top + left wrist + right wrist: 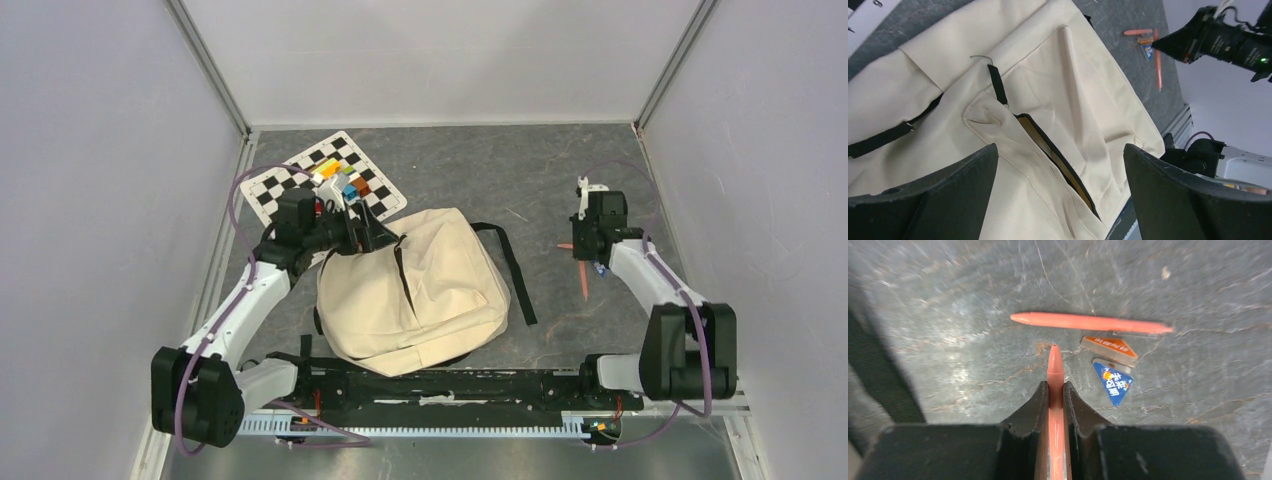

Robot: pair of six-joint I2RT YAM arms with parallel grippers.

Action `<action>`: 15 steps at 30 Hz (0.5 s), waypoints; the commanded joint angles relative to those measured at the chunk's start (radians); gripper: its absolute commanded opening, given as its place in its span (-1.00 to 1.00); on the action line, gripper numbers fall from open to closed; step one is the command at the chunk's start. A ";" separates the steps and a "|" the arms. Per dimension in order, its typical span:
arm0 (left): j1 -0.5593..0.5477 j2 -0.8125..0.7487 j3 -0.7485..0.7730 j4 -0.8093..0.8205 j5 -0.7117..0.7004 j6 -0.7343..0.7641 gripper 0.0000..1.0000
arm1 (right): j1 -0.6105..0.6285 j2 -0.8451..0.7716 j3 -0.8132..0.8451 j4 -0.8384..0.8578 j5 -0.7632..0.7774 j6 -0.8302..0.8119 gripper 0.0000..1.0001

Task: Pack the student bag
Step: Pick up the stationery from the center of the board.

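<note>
The student bag (415,290) lies flat mid-table between my arms, its zip pocket (1058,160) open only to a narrow slit. My left gripper (1059,150) hovers over it, jaws wide, gripping nothing. My right gripper (1055,390) pinches a pen (1055,362), well apart from the bag. On so thin a hold the pen may swivel or miss the slit. I can't tell what's inside the pocket, nor read the orange triangle (1110,346)
</note>
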 commanded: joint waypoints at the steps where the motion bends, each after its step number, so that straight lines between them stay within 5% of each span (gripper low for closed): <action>1: 0.000 0.006 -0.041 0.080 0.104 -0.054 0.99 | 0.005 -0.137 0.082 -0.031 -0.046 0.023 -1.00; 15: -0.034 0.090 -0.054 -0.030 0.082 -0.017 0.69 | 0.103 -0.206 0.157 -0.064 -0.033 0.059 -1.00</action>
